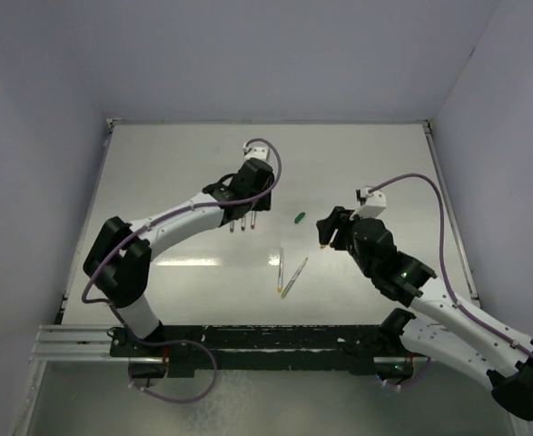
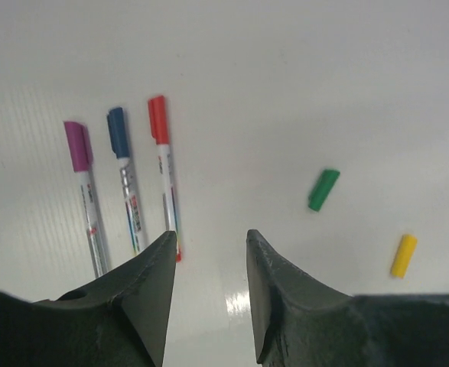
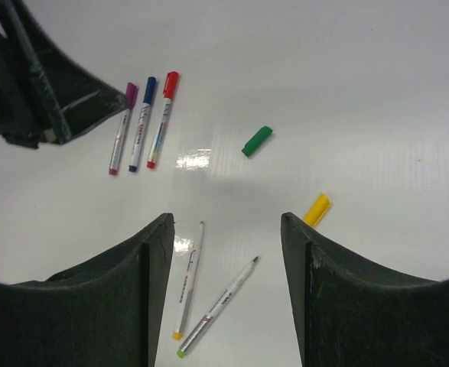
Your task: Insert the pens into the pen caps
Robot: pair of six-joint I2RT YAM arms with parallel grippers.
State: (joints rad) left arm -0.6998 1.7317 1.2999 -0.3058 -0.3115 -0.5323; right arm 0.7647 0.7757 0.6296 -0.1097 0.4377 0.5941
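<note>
Three capped pens lie side by side, with purple (image 2: 86,195), blue (image 2: 126,183) and red (image 2: 164,172) caps on them. My left gripper (image 2: 209,252) is open and empty just above and beside them (image 1: 243,216). A loose green cap (image 3: 257,141) and a loose yellow cap (image 3: 317,209) lie on the table. Two uncapped pens lie in a narrow V: one with a yellow end (image 3: 189,279), one with a green tip (image 3: 218,306). My right gripper (image 3: 226,229) is open and empty, hovering above them, right of the green cap (image 1: 299,217).
The white table (image 1: 175,173) is walled at the back and both sides. The left gripper's body (image 3: 56,84) shows at the upper left of the right wrist view, close to the capped pens. A rail (image 1: 248,338) runs along the near edge.
</note>
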